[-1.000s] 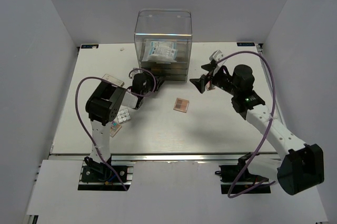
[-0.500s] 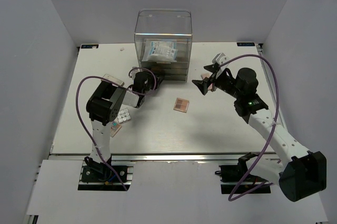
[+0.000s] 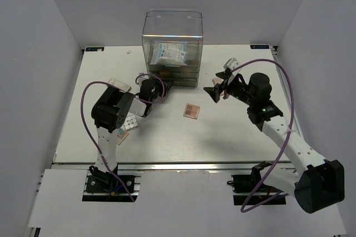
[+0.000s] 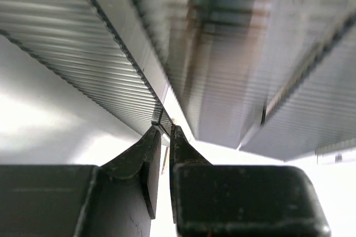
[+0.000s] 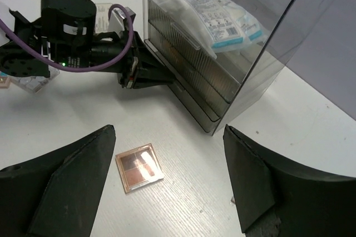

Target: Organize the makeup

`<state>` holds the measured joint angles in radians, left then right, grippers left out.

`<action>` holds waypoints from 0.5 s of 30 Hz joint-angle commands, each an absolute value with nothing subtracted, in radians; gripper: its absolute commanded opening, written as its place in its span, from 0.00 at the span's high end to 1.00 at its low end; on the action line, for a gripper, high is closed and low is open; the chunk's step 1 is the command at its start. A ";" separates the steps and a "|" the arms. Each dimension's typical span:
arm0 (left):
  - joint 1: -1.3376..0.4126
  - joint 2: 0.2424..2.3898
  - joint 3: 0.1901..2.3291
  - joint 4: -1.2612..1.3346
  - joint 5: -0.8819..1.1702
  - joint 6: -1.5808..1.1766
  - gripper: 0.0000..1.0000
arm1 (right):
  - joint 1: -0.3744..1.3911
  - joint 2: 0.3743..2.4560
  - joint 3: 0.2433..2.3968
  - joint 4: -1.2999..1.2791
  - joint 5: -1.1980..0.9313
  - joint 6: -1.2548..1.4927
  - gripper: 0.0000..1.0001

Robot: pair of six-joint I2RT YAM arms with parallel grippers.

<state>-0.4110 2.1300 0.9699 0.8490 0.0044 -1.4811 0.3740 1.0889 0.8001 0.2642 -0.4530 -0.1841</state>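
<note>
item: left hand (image 4: pixel 165 134), pressed nearly together, pinching a thin drawer lip (image 4: pixel 157 119) low on the front of the clear drawer box (image 3: pixel 172 25), which stands at the middle of the surface's far edge. right hand (image 5: pixel 169 134): spread wide, holding nothing, hovering off the box's front right corner. makeup: white-blue packet (image 5: pixel 222 17) in the box's top compartment; peach palette (image 5: pixel 139 167) flat near the middle of the surface; white palette of round pans (image 3: pixel 130 121) toward the left edge, beside the left arm. hazards, as judged: the narrow grip could slip off the lip on the pull; a stiff drawer could drag or tilt the whole box forward; an opening drawer may reach the peach palette.
</note>
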 commanded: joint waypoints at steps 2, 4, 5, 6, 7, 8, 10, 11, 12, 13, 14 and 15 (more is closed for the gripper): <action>-0.431 2.066 0.879 0.937 0.064 -1.448 1.00 | 0.367 1.111 0.788 0.226 -0.471 -0.199 0.17; -0.445 2.033 0.822 0.954 0.078 -1.450 1.00 | 0.365 1.127 0.788 0.203 -0.480 -0.207 0.16; -0.449 2.022 0.806 0.966 0.081 -1.450 1.00 | 0.364 1.137 0.792 0.192 -0.497 -0.218 0.16; -0.459 1.999 0.773 0.971 0.084 -1.448 1.00 | 0.365 1.143 0.799 0.178 -0.506 -0.224 0.17; -0.463 1.987 0.759 0.971 0.086 -1.447 1.00 | 0.365 1.164 0.804 0.143 -0.520 -0.233 0.17; -0.468 1.977 0.747 0.973 0.086 -1.445 1.00 | 0.364 1.175 0.810 0.121 -0.547 -0.253 0.17; -0.477 1.945 0.718 0.968 0.086 -1.442 1.00 | 0.365 1.210 0.822 0.068 -0.567 -0.271 0.17; -0.479 1.936 0.715 0.947 0.083 -1.440 0.99 | 0.367 1.225 0.827 0.040 -0.607 -0.285 0.17; -0.482 1.928 0.712 0.930 0.077 -1.439 0.95 | 0.368 1.262 0.839 0.005 -0.617 -0.338 0.17; -0.480 1.913 0.713 0.914 0.071 -1.437 0.91 | 0.376 1.281 0.866 -0.049 -0.612 -0.371 0.14; -0.480 1.908 0.716 0.891 0.066 -1.434 0.86 | 0.396 1.304 0.880 -0.134 -0.589 -0.408 0.11; -0.482 1.902 0.721 0.879 0.063 -1.433 0.67 | 0.406 1.325 0.896 -0.179 -0.572 -0.484 0.11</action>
<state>-0.4702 1.9697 0.7151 0.9211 0.0444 -1.4681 0.3805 1.2877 0.8299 -0.0006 -0.5537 -0.3252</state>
